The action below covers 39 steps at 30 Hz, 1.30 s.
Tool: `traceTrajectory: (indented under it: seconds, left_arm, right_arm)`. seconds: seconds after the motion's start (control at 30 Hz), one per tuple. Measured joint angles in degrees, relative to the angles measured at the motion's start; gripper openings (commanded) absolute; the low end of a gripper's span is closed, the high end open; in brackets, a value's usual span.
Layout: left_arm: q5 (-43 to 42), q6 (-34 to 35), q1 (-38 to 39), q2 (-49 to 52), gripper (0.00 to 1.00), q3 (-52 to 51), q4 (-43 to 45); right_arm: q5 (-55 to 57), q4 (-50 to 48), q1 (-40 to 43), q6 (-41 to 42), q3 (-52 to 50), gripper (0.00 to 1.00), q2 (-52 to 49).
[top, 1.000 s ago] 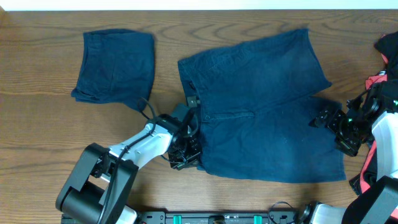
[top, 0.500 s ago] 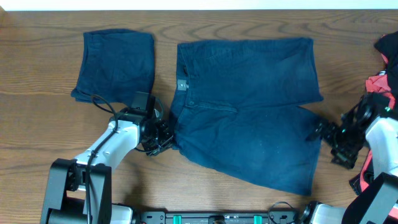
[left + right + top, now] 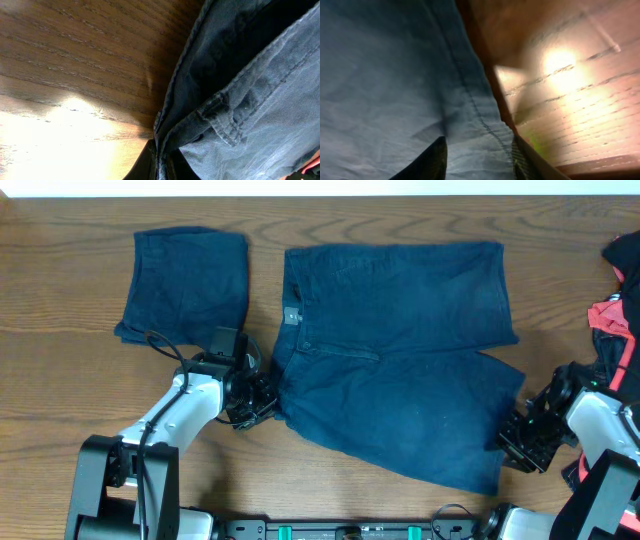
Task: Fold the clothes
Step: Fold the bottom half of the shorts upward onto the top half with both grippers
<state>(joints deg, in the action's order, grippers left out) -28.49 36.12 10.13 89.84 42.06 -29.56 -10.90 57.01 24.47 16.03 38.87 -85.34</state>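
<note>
Folded navy garment (image 3: 185,280): lay on the table (image 3: 70,380) beyond the left tool (image 3: 265,402), apart; apparently finished. Left tool: was clamped tight on the waistband corner of the shorts (image 3: 400,370). Shorts: lay spread flat between the two tools, no fold made; folding judged wholly outstanding. Right tool (image 3: 515,442): jaws stood part-open astride the leg hem, no pinch evident. Red-and-black garment (image 3: 618,295): lay beyond the right tool.

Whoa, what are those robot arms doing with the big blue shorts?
They are getting ready to fold them. The shorts lie spread flat on the table, not folded yet. The left gripper is pinched shut on the waistband's near corner. The right gripper sits at the near leg's hem, one finger on each side; whether it grips is unclear.
</note>
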Motion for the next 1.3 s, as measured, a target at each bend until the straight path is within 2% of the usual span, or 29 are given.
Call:
traceTrajectory:
  seconds: [0.17, 0.23, 0.3, 0.4, 0.5, 0.53, 0.57, 0.7, 1.0, 1.3]
  left_arm:
    - [0.02, 0.0, 0.0, 0.0, 0.06, 0.0, 0.0]
    - [0.0, -0.09, 0.0, 0.0, 0.07, 0.0, 0.0]
    - [0.0, -0.15, 0.0, 0.0, 0.07, 0.0, 0.0]
    - [0.02, -0.15, 0.0, 0.0, 0.07, 0.0, 0.04]
    - [0.04, -0.15, 0.0, 0.0, 0.07, 0.0, 0.07]
    - [0.04, -0.15, 0.0, 0.0, 0.07, 0.0, 0.07]
    - [0.04, -0.15, 0.0, 0.0, 0.07, 0.0, 0.07]
    - [0.13, -0.15, 0.0, 0.0, 0.08, 0.0, 0.13]
    - [0.22, -0.24, 0.0, 0.0, 0.07, 0.0, 0.17]
    - [0.13, -3.87, 0.0, -2.58, 0.06, -0.09, -1.77]
  right_arm:
    - [0.02, -1.11, 0.0, 0.94, -2.34, 0.57, 0.0]
    - [-0.02, -1.25, 0.0, 1.99, -3.06, 0.74, 0.0]
    - [-0.44, -1.16, -0.02, 2.6, -3.34, 0.75, 0.11]
    - [-0.22, -1.2, 0.0, 3.28, -3.5, 0.56, 0.28]
    - [0.22, -1.22, 0.0, 3.96, -4.02, 0.57, 0.39]
    - [0.17, -1.31, 0.0, 4.2, -4.17, 0.53, 0.55]
    - [0.17, -1.4, 0.0, 4.24, -4.24, 0.45, 0.68]
    - [0.0, -1.31, 0.0, 4.79, -5.11, 0.01, 0.9]
    - [-2.32, -0.94, 0.0, 4.66, -4.57, 0.01, 0.85]
    - [-3.32, 9.2, 0.0, 0.28, 8.74, 0.01, 5.18]
